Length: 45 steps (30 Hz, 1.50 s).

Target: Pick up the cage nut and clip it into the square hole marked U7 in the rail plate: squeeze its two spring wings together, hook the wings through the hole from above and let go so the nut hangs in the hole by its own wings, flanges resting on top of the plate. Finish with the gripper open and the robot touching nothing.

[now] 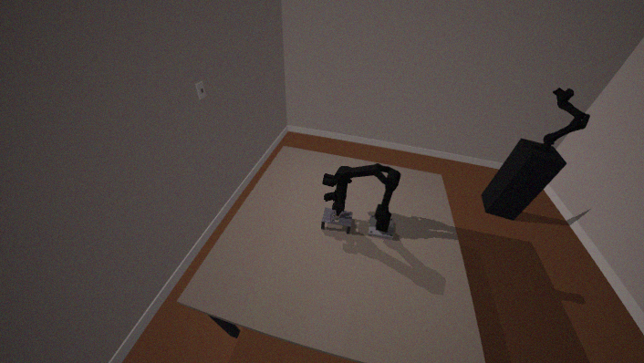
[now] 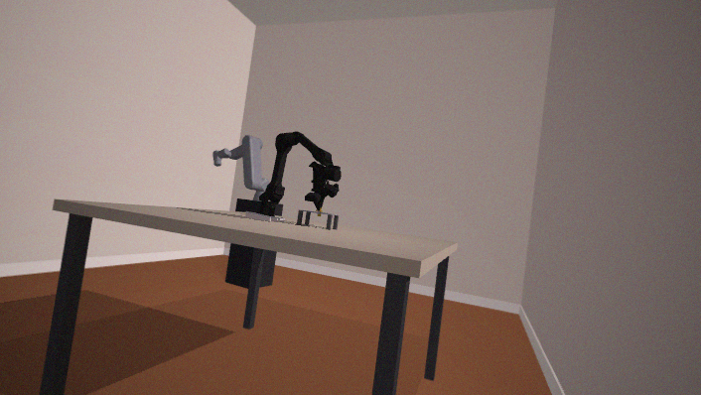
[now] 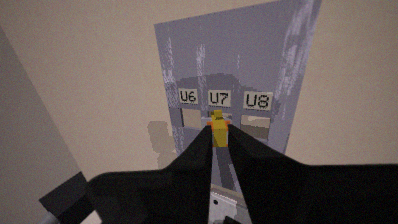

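My gripper [image 3: 218, 130] [image 1: 337, 214] [image 2: 318, 207] is shut on the cage nut [image 3: 218, 127] [image 2: 318, 212], a small yellow and orange piece pinched between the two black fingertips. The grey rail plate [image 3: 235, 55] [image 1: 329, 214] [image 2: 310, 217] lies under it on short legs. It has three square holes labelled U6, U7 and U8. In the wrist view the nut sits right below the U7 label [image 3: 219, 98], over the middle hole, which it hides. The U6 hole [image 3: 190, 118] and the U8 hole [image 3: 255, 123] show empty on either side. I cannot tell whether the nut touches the plate.
The arm's base [image 1: 382, 223] [image 2: 270, 203] stands on the beige table [image 1: 292, 278] [image 2: 278, 238] beside the plate. A dark box [image 1: 522, 178] with a second arm stands off the table. In the exterior view that arm [image 2: 248, 166] shows light grey behind the base.
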Tool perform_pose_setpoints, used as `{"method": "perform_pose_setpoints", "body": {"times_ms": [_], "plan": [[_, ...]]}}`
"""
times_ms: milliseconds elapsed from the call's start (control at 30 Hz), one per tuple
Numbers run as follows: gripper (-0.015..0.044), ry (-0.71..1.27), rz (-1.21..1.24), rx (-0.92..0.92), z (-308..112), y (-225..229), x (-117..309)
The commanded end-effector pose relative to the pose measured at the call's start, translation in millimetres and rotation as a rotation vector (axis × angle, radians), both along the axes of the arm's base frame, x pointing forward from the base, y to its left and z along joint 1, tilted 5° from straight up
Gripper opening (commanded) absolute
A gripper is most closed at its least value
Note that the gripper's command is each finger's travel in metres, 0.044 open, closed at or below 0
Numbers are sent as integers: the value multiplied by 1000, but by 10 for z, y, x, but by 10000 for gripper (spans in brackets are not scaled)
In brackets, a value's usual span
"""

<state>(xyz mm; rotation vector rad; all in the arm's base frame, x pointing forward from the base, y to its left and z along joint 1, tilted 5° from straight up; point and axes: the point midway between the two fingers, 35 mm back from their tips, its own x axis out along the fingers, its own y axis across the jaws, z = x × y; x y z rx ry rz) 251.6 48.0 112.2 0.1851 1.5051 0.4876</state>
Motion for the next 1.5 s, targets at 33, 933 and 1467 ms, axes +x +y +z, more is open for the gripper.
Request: {"method": "perform_pose_setpoints", "body": {"times_ms": [33, 933, 1467], "plan": [[33, 0, 4, 10, 3, 0, -1], [33, 3, 5, 25, 1, -17, 5], [33, 6, 7, 42, -5, -37, 10]]}}
